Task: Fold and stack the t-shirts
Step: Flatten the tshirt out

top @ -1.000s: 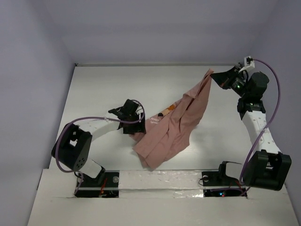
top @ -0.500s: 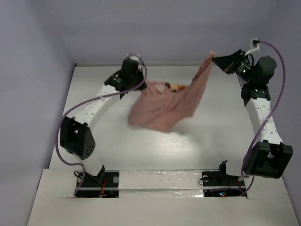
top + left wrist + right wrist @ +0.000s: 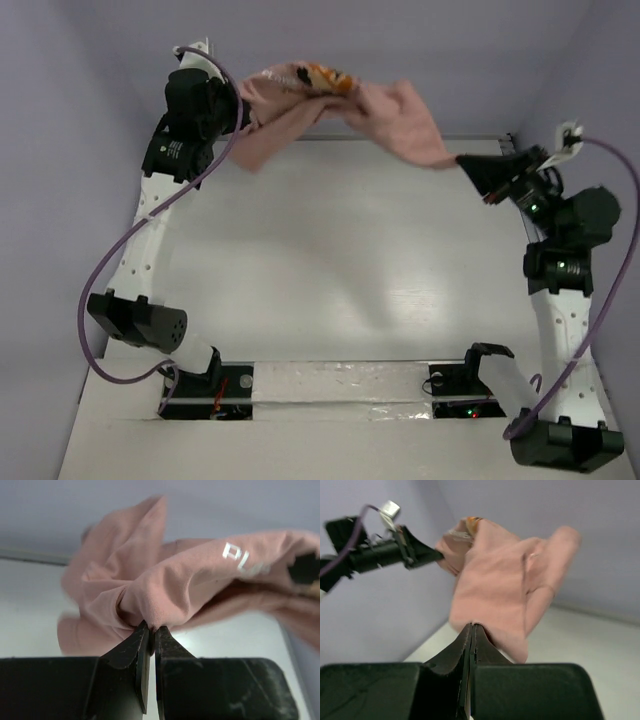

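The salmon-pink t-shirt (image 3: pixel 385 112) hangs in the air, stretched between both arms high over the far part of the table, its orange-yellow print (image 3: pixel 328 77) facing up near the left end. My left gripper (image 3: pixel 240 96) is shut on a bunched fold at the shirt's left end; in the left wrist view the cloth (image 3: pixel 165 585) swells out from the closed tips (image 3: pixel 151 628). My right gripper (image 3: pixel 462 162) is shut on the shirt's right edge, and the pink cloth (image 3: pixel 495 590) rises from its tips (image 3: pixel 472 626) toward the left gripper (image 3: pixel 437 556).
The white table (image 3: pixel 330 280) lies below, with purple-grey walls (image 3: pixel 60 150) close on the left, back and right. Both arm bases (image 3: pixel 205 385) sit at the near edge. A purple cable (image 3: pixel 110 270) loops along the left arm.
The left gripper closed on the shirt near the table and rose to the far left. The right arm rose. The shirt went from hanging from the right gripper with its lower part on the table to stretched aloft.
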`<action>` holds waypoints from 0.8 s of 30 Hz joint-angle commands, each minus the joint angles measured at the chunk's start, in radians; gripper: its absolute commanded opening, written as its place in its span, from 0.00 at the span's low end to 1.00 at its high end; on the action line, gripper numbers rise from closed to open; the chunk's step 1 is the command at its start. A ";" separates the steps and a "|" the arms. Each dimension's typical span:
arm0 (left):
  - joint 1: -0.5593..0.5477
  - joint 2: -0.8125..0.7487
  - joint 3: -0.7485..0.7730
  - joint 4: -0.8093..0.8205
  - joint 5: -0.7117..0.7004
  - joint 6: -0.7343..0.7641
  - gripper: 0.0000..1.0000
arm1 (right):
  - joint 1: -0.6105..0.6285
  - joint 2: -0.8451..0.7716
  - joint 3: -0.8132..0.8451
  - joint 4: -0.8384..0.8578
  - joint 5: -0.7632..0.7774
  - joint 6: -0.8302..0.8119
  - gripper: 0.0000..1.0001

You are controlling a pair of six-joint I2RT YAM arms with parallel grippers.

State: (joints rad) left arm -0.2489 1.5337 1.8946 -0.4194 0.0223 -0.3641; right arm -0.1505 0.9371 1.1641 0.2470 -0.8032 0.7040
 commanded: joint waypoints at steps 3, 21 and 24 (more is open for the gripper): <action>0.068 0.045 -0.189 -0.026 -0.006 0.068 0.00 | 0.020 -0.106 -0.467 -0.282 0.277 -0.210 0.00; 0.089 -0.112 -0.911 0.031 -0.073 -0.050 0.78 | 0.075 -0.158 -0.616 -0.513 0.424 -0.173 0.17; 0.089 0.005 -0.925 0.092 -0.065 -0.058 0.78 | 0.075 -0.035 -0.589 -0.483 0.475 -0.175 0.45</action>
State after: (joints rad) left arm -0.1570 1.4395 0.9997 -0.3916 -0.0296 -0.3935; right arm -0.0830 0.8234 0.5282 -0.2943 -0.3756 0.5316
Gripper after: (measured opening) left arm 0.782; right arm 0.401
